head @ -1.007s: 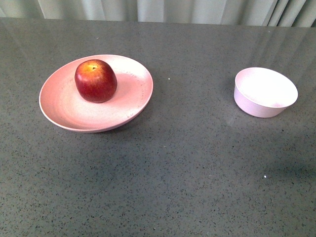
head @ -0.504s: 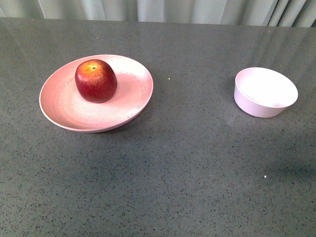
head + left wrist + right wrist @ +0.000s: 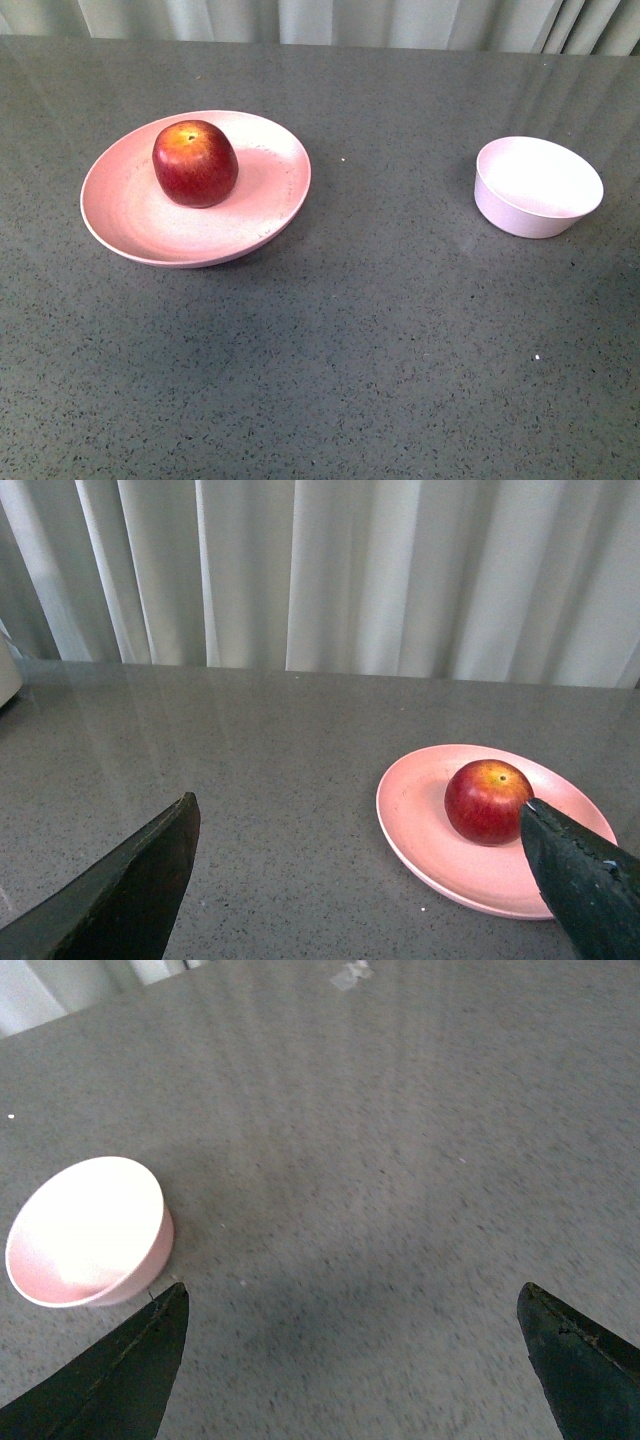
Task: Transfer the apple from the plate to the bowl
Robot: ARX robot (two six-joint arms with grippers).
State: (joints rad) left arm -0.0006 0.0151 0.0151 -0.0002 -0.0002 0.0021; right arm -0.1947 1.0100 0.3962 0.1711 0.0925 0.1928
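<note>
nearest in the front view, grey speckled table [image 3: 350, 340]. further back and to the left, the wide salmon-pink plate [image 3: 140, 225], flat on the table. on the plate, a little behind its centre, the deep-red apple [image 3: 195, 163], upright, yellow-orange patch around the stem dimple facing up, touching only the plate. off to the right at about the same depth, well apart from the plate, the small pale pinkish-white bowl [image 3: 538, 187], open side up, its pale inside in full view. along the table's far edge, a pale pleated curtain [image 3: 300, 20].

from the left wrist: closest to the camera, the left gripper [image 3: 358, 802], jaws spread wide, gripping nothing, tabletop and part of the plate with the apple showing between the two dark fingers [image 3: 130, 890]. held short of the plate, touching neither plate nor apple. beyond one fingertip, the plate [image 3: 420, 815] with the apple [image 3: 487, 801] resting on it, then more table, then the curtain [image 3: 350, 570].

from the right wrist: closest, the right gripper [image 3: 352, 1286], jaws likewise spread wide and gripping nothing, dark fingers [image 3: 120, 1380] over bare table. just past one fingertip, the bowl [image 3: 85, 1230], clear of the finger, pale inside and pinker on its outer wall. far beyond, near the table's far side, a small pale scrap [image 3: 350, 974], too blurred to name.
</note>
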